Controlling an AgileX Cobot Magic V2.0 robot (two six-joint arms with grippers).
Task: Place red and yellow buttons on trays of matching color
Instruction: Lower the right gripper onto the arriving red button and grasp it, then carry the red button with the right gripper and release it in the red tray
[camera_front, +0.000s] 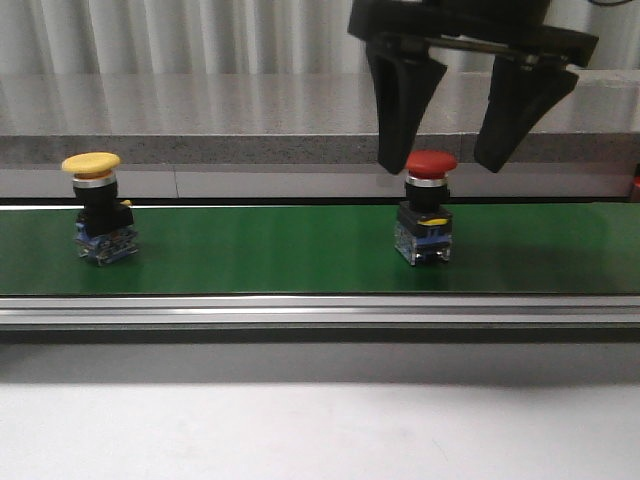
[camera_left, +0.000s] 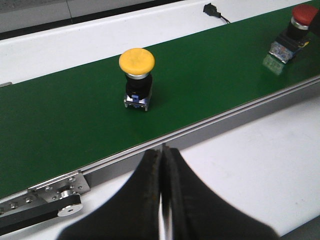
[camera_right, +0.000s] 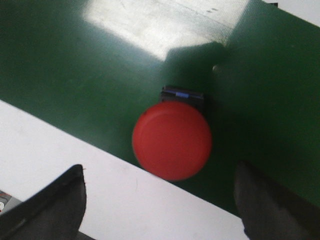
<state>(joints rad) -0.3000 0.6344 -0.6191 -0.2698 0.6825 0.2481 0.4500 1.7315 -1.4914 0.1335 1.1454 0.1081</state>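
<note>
I have the right gripper (camera_front: 440, 160) spread wide over the red button (camera_front: 428, 207), at 3 o'clock on the belt (camera_front: 270, 250). Left jaws are pressed together; yellow button (camera_front: 97, 205) stands at 9. If the cap sits off-centre, closing probably tips it.
</note>
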